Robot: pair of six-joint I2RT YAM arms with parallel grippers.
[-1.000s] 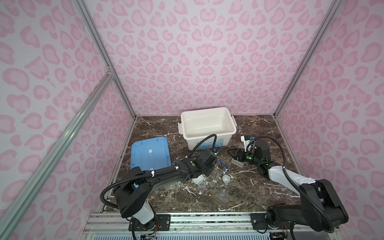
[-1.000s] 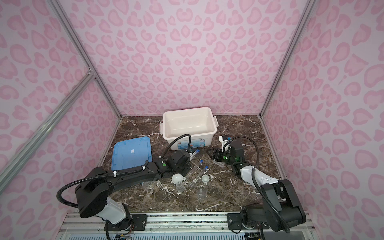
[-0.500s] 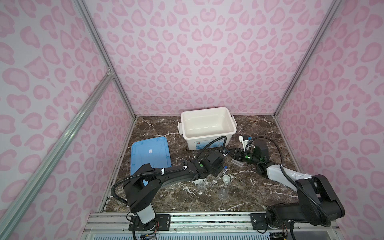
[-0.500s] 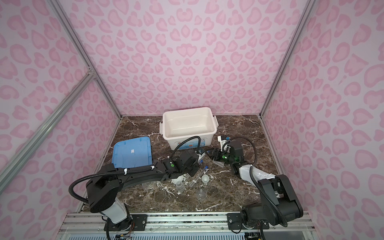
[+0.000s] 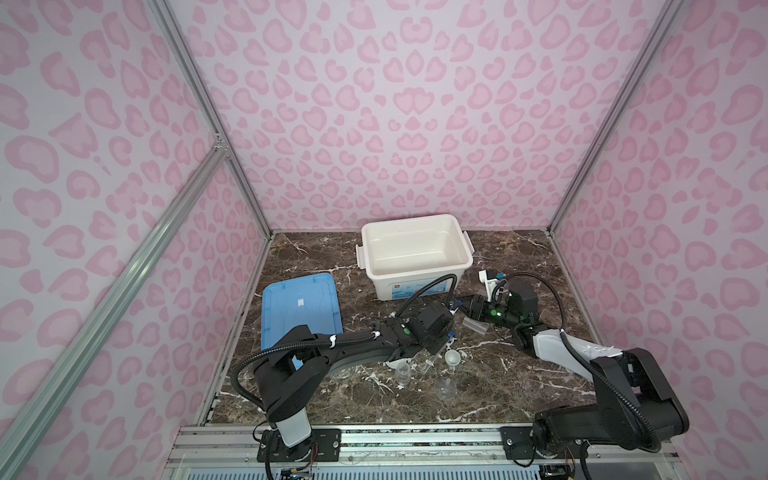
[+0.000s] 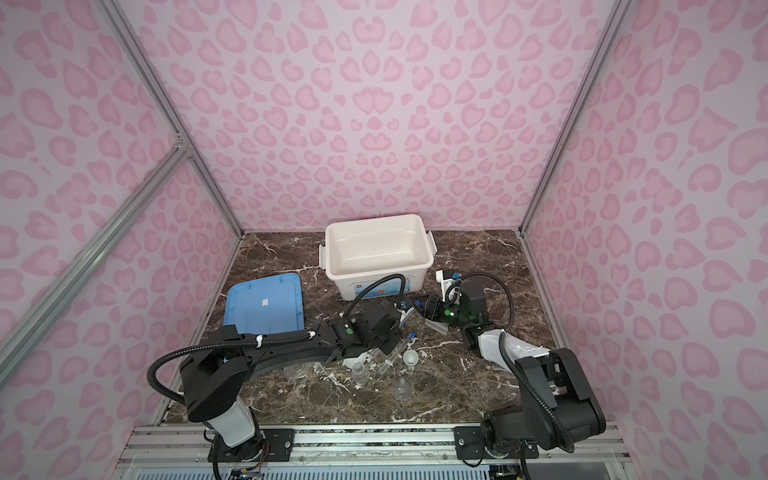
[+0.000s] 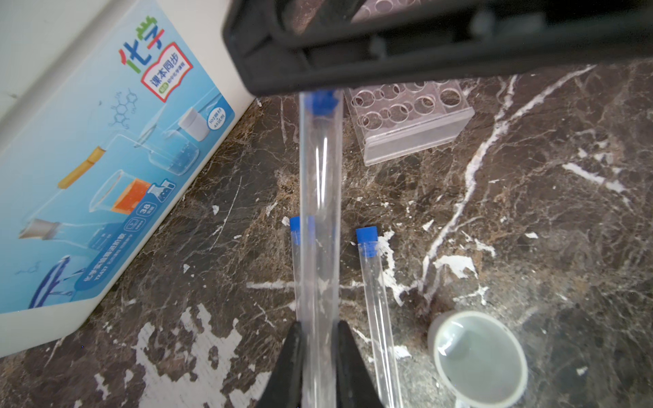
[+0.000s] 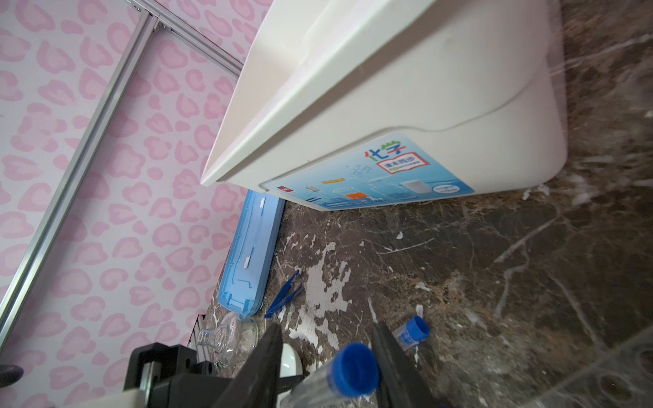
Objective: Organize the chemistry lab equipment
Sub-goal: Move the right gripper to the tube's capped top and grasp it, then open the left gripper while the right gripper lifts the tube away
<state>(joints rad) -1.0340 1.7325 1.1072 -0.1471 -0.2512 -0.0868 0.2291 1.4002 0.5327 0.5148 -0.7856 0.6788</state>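
Test tube point(image 7: 319, 197), blue-capped, sits clamped in L gripper point(image 7: 319, 328), off the table point(image 5: 498, 395) betw. bin point(image 7: 88, 141) and rack point(image 7: 410, 120). Only R wrist view shows R gripper point(image 8: 325, 325) straddling its cap point(image 8: 353, 367) w/ a gap one side, plus tweezers point(image 8: 284, 296). Bin wall near; table open toward front. L wrist count: 3 tubes (2 lying flat), 1 rack, 1 bowl point(image 7: 477, 356).

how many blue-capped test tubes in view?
3: held tube in left claw, cap end inside open right claw; second tube lying beneath it; third tube beside it. Others may be hidden.
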